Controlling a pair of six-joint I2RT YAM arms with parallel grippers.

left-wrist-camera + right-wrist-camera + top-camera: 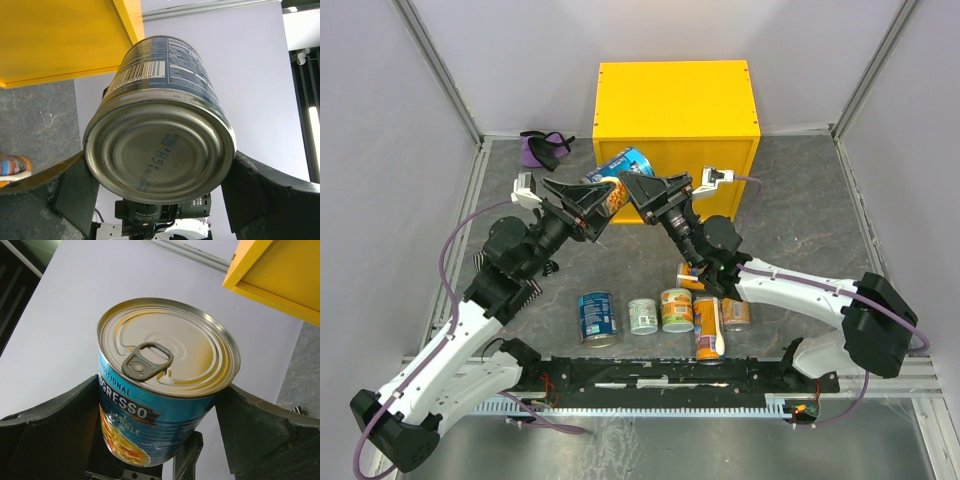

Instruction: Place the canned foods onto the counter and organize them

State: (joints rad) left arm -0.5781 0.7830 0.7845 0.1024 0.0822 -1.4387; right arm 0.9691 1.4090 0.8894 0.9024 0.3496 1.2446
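Note:
A blue-labelled can (623,163) hangs tilted in the air in front of the yellow counter (676,100). Both grippers close on it from opposite ends. My left gripper (607,198) holds its bottom end; the left wrist view shows the silver base (160,150) between both fingers (75,192). My right gripper (636,188) holds the top end; the right wrist view shows the pull-tab lid (167,347) with the fingers (60,435) against the label. Another blue can (597,316), a pale-green can (642,316), a short orange can (677,309) and a tall orange can (708,327) lie on their sides in a row on the table.
Another can (736,313) lies at the row's right end and one more (692,275) sits under my right arm. A purple cloth bundle (545,147) lies left of the counter. Grey walls enclose the table. The counter's top is bare.

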